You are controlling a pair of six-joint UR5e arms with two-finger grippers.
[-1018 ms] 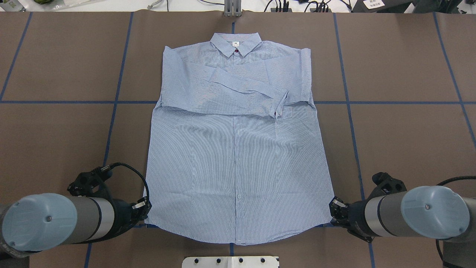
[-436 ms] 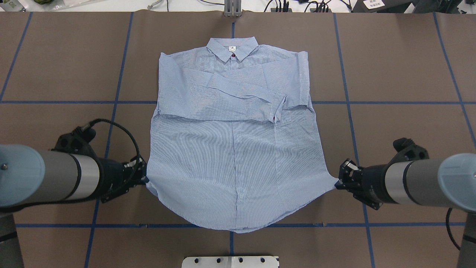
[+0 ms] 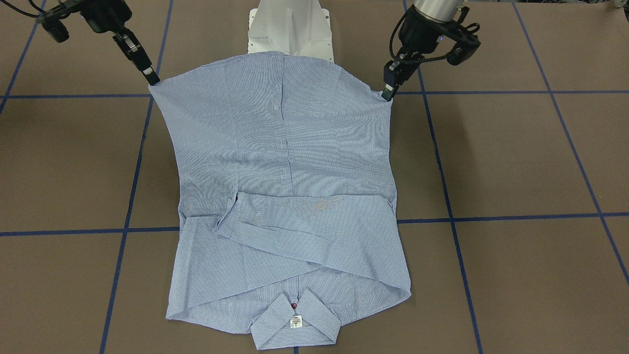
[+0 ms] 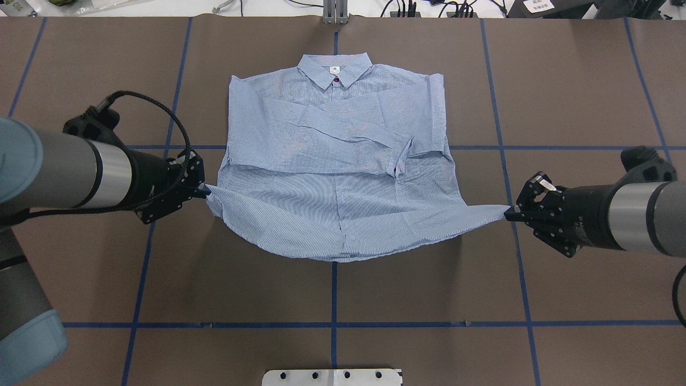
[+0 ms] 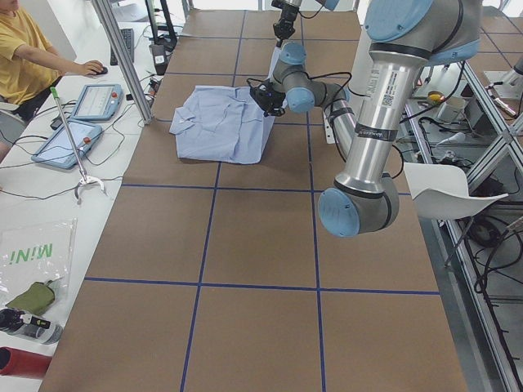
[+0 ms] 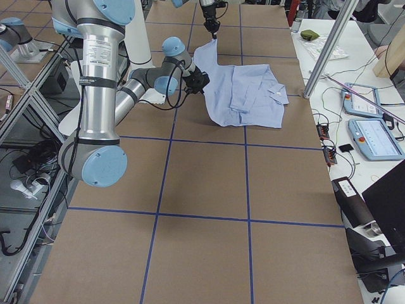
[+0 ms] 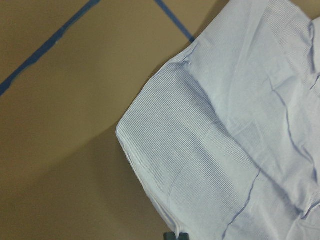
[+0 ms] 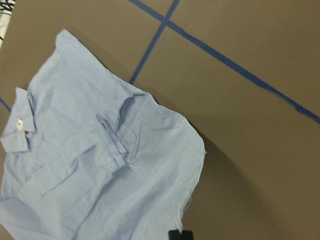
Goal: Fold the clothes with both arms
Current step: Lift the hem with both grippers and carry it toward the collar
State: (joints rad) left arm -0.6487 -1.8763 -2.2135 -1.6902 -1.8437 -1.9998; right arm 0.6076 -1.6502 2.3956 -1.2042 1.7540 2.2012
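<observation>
2 hem corners of the shirt (image 3: 285, 147) are being held up. Front view: left gripper (image 3: 387, 94) and right gripper (image 3: 151, 78) are each pinching 1 corner, jaws clamped on fabric. Overhead: collar end is lying flat on the tabletop (image 4: 568, 80), sleeves crossed.

Left arm (image 4: 64, 171) and right arm (image 4: 638, 214): silver-grey tubes with black bands at tube ends and rounded light blue joint caps (image 5: 351, 214). Printed label strip runs down the near upright tube (image 5: 382, 90). Black wrist housings. Left pincer (image 4: 205, 188) and right pincer (image 4: 508, 214): black, two-finger, small silver bits. Black braided cable (image 4: 131, 93) loops by the left wrist. White pedestal base (image 4: 332, 377) has a row of dark screws.
</observation>
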